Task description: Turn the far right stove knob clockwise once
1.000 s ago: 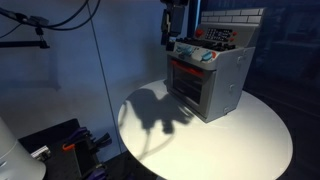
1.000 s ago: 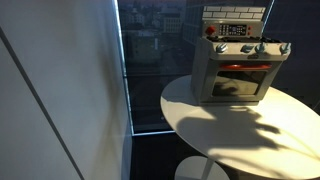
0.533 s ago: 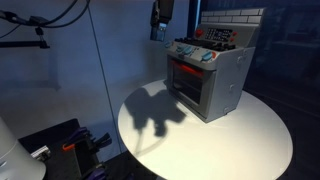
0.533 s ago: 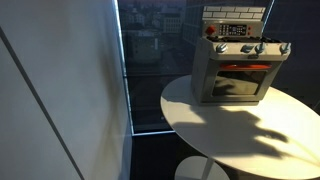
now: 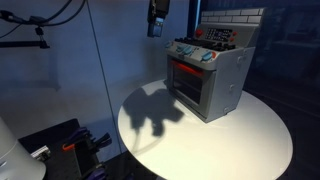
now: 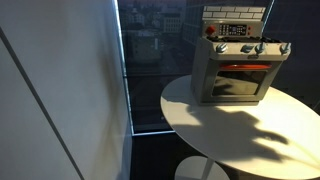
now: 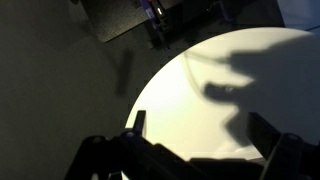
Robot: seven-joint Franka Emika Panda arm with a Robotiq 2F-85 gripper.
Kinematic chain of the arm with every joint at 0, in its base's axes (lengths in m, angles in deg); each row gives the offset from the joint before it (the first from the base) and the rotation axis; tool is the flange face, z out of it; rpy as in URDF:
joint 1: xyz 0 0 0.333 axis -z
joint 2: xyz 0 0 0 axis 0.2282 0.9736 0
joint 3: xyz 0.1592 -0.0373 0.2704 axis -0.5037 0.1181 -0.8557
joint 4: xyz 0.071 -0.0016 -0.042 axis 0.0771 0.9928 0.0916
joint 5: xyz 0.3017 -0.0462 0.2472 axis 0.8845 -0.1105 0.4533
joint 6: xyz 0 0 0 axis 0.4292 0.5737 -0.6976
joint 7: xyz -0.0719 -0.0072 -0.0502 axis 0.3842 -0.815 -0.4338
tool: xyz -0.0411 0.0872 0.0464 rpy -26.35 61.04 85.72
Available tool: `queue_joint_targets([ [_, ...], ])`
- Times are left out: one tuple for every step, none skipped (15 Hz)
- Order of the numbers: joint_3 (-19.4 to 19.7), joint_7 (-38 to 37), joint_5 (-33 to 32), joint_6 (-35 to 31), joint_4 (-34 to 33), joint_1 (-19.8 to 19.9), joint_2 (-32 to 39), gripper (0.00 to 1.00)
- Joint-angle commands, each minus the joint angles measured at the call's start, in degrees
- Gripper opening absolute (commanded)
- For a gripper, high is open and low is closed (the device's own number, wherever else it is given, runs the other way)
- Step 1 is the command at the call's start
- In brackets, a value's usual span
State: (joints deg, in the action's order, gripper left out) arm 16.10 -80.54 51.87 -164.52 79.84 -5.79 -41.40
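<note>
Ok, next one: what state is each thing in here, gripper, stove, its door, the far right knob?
gripper: open, empty, raised clear of the stove.
stove: upright on the round table.
stove door: shut.
far right stove knob: nothing touching it; its turn position is too small to tell.

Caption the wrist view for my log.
Open gripper above the round white table, its shadow across the top.
</note>
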Motion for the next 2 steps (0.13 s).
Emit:
queue_joint_targets([
  [-0.07,0.05,0.01,0.11,-0.13,0.09,0.12,1.00],
  [-0.07,0.05,0.01,0.11,-0.12,0.09,0.15,1.00],
])
